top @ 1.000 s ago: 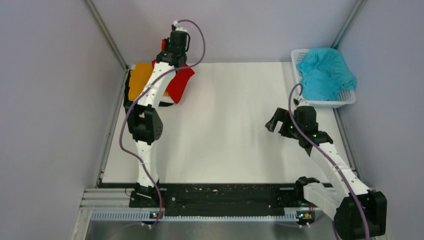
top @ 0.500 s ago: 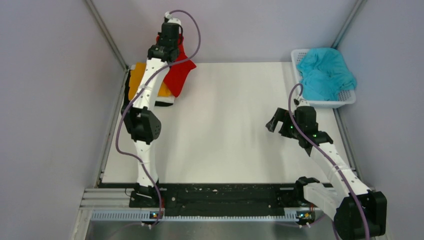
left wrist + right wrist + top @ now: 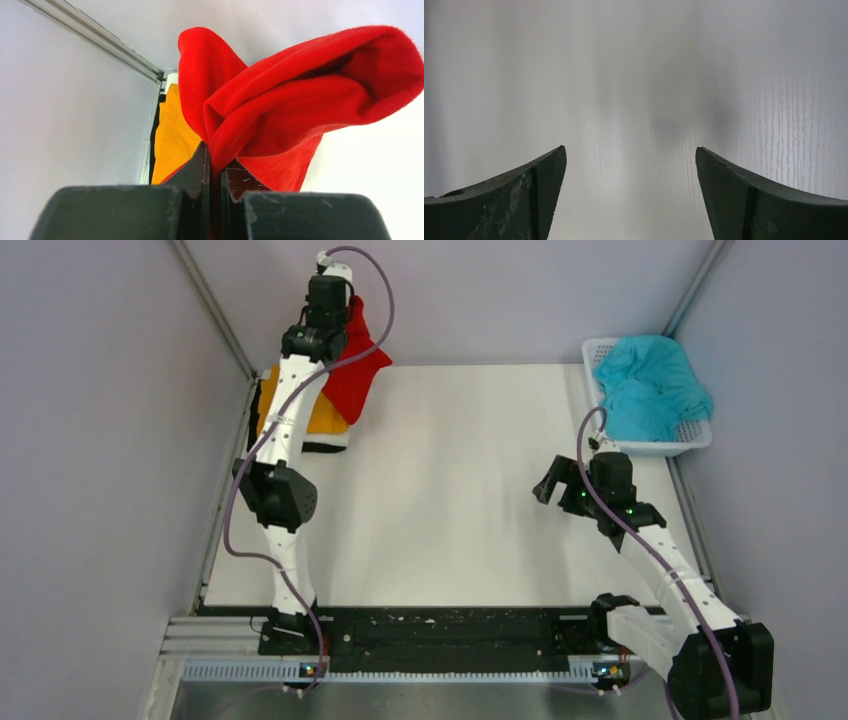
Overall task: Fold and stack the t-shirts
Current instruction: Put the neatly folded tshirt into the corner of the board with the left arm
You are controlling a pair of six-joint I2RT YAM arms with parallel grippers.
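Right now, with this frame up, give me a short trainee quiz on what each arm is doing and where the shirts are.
1. Fill the gap: the right pincer hovers above the table with its jaws ___.
2. True or false: the left pincer is shut on the red t-shirt, holding it up off the table.
3. Pick one: the teal t-shirt is A) gripped by the left pincer, B) bunched in the white basket, C) spread flat on the table.

Key: 1 open; 2 true; 3 B.
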